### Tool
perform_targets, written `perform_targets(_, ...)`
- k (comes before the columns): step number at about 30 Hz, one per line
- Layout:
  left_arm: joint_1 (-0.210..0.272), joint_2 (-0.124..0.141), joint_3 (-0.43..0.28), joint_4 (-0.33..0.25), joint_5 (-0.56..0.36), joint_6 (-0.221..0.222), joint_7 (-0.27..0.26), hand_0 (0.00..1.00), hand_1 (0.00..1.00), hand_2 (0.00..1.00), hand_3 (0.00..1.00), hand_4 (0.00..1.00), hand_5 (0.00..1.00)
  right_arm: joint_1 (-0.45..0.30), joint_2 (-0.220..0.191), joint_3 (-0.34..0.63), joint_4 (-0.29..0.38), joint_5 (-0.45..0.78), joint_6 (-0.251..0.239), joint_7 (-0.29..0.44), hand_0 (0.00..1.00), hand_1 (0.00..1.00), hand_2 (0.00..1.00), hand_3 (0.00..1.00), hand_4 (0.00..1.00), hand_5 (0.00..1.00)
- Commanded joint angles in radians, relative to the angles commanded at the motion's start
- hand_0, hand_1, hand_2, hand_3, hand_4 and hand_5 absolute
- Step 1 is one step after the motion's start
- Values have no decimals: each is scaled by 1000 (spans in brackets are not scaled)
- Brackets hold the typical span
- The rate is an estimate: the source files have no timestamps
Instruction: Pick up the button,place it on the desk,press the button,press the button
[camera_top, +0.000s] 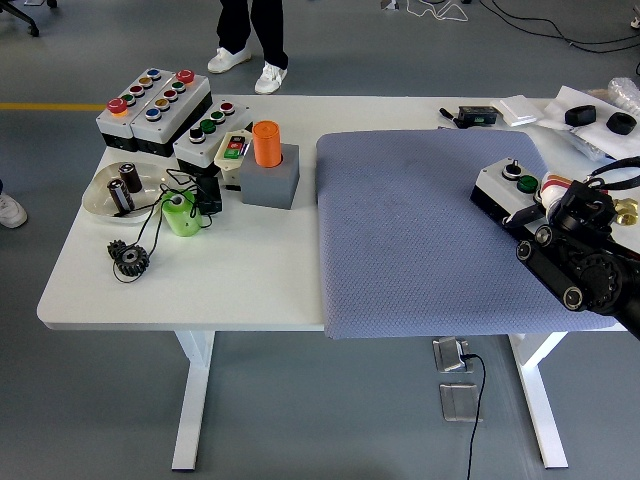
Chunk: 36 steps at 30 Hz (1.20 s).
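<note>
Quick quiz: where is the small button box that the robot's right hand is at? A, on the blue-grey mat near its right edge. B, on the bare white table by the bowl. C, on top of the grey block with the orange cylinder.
A: the button box sits on the blue-grey mat near its right edge, with the right hand against it.

A matt, finely textured grey-blue cloth mat (420, 230) covered the smooth white desk (220, 275). The black-and-white plastic button box (507, 187) looked smooth; the orange plastic cylinder (266, 143) glossy.
</note>
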Motion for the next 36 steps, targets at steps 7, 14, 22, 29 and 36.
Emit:
perform_targets(7, 5, 0, -8, 0, 14, 1, 2, 655, 702, 724, 494, 321, 959, 1, -36, -45, 41, 48, -74, 42, 198, 57, 224, 376, 692, 180)
perform_targets(14, 7, 2, -3, 0, 6, -2, -2, 655, 702, 724, 495, 317, 955, -1, -121, -124, 142, 176, -94, 203, 169, 23, 200, 355, 626, 175)
perform_targets(22, 2, 4, -5, 0, -1, -3, -3, 655, 703, 724, 495, 319, 957, 41, -233, -257, 290, 221, 29, 484, 138, 2, 175, 325, 566, 171)
perform_targets(29, 2, 4, -7, 0, -2, -3, -4, 655, 702, 724, 495, 316, 953, 83, -268, -382, 321, 165, 59, 727, 119, 2, 155, 315, 526, 200)
perform_targets(36, 1, 3, -7, 0, 1, -2, -3, 655, 702, 724, 495, 316, 953, 90, -264, -425, 300, 129, 60, 838, 119, 2, 154, 312, 518, 204)
